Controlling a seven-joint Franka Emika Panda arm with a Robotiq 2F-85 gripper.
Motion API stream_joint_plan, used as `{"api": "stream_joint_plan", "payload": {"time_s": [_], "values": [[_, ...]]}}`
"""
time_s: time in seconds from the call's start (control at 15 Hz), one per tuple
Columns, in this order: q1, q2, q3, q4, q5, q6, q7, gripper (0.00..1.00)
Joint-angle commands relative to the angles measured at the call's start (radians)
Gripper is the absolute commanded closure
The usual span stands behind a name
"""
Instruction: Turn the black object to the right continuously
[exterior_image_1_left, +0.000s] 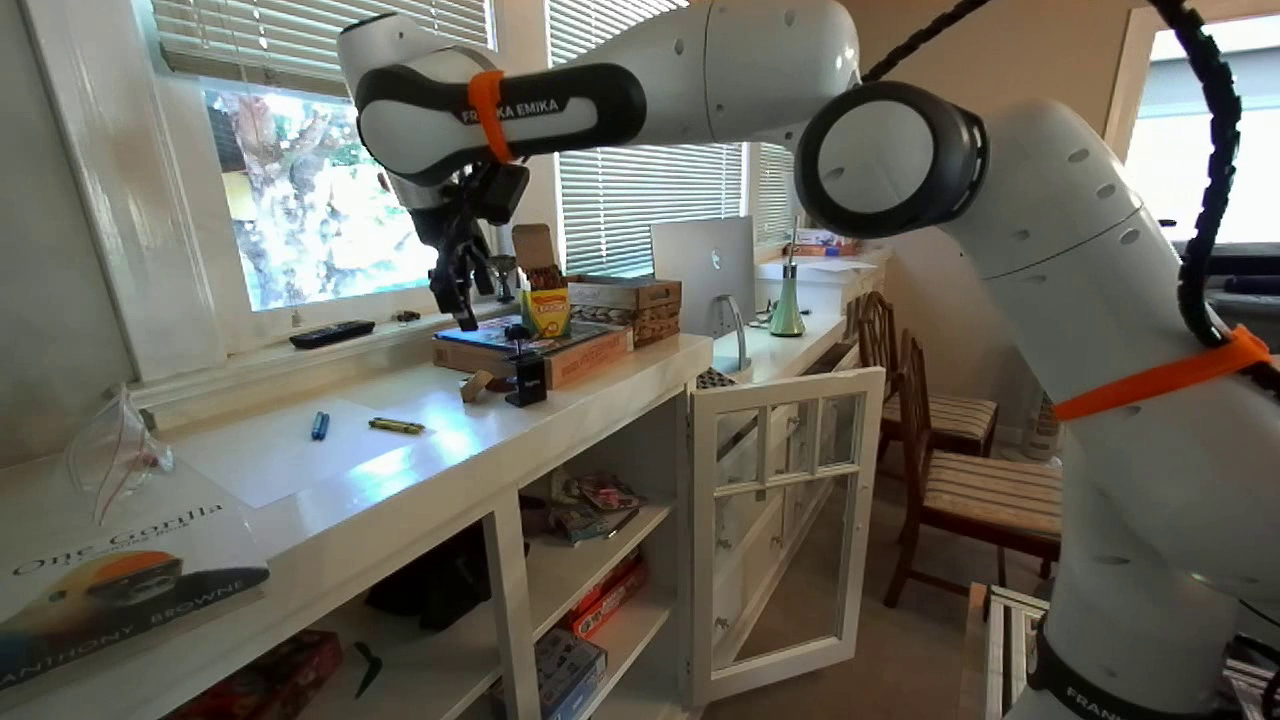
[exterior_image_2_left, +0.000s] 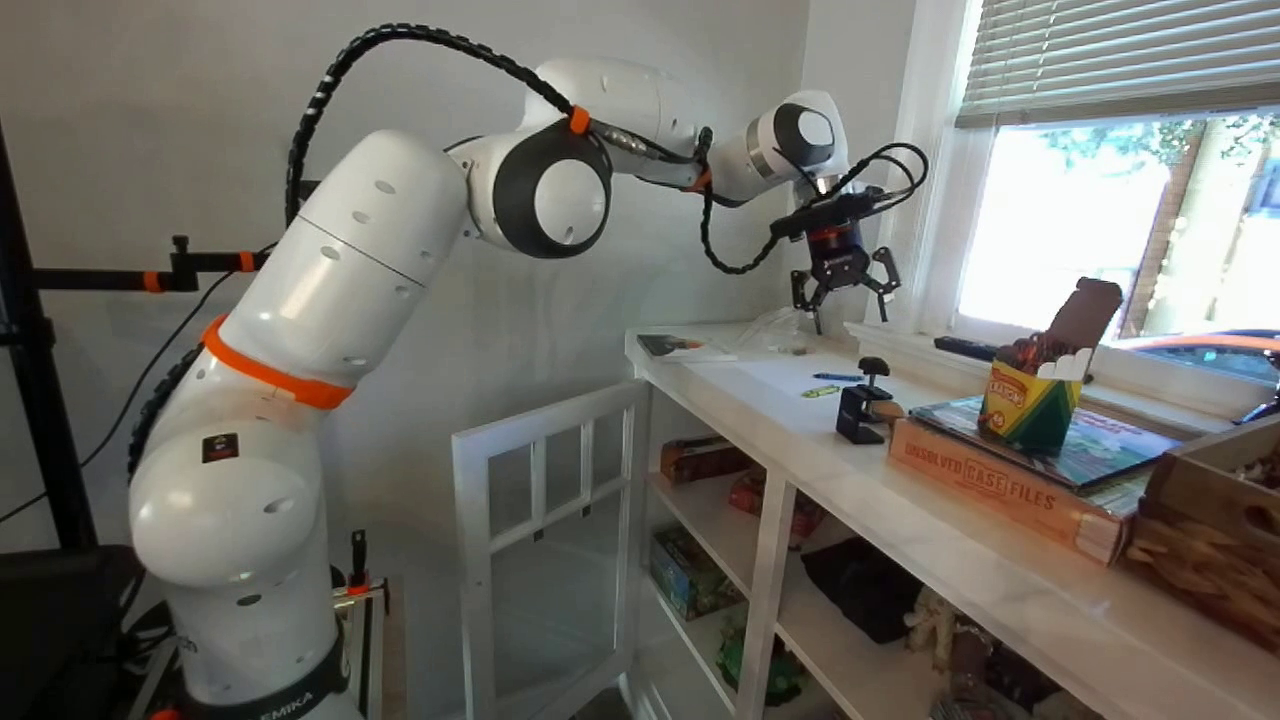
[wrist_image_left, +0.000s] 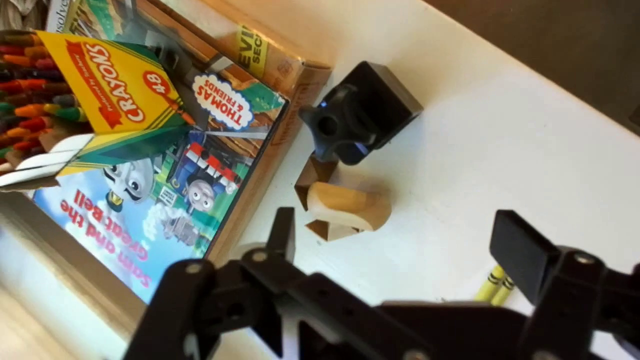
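The gripper is spread wide, up above the white counter. The black clamp sits near the counter's front edge. A yellow and green box is packed with crayons.

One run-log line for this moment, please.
fingers: open, empty, above counter | black object: on counter, ungripped | beside it: Case Files box

The wrist view cut off the crayon box; the knob hid part of the black clamp near the counter's front edge, the gripper part of the yellow crayons.
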Motion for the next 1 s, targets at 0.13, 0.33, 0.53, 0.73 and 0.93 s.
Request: {"api": "stream_joint_plan", "payload": {"time_s": [0.13,0.33,0.53,0.73,0.93], "values": [[-0.003,-0.181,0.014,-0.225,0.034,0.188,0.202,0.0],[0.007,-0.269,0.005,-0.358,0.016,0.268,0.37,0.0],[-0.001,-0.35,0.013,-0.485,0.054,0.276,0.484,0.0],[-0.011,-0.429,0.013,-0.595,0.103,0.291,0.581,0.0],[-0.011,-0.513,0.008,-0.709,0.095,0.365,0.688,0.0]]}}
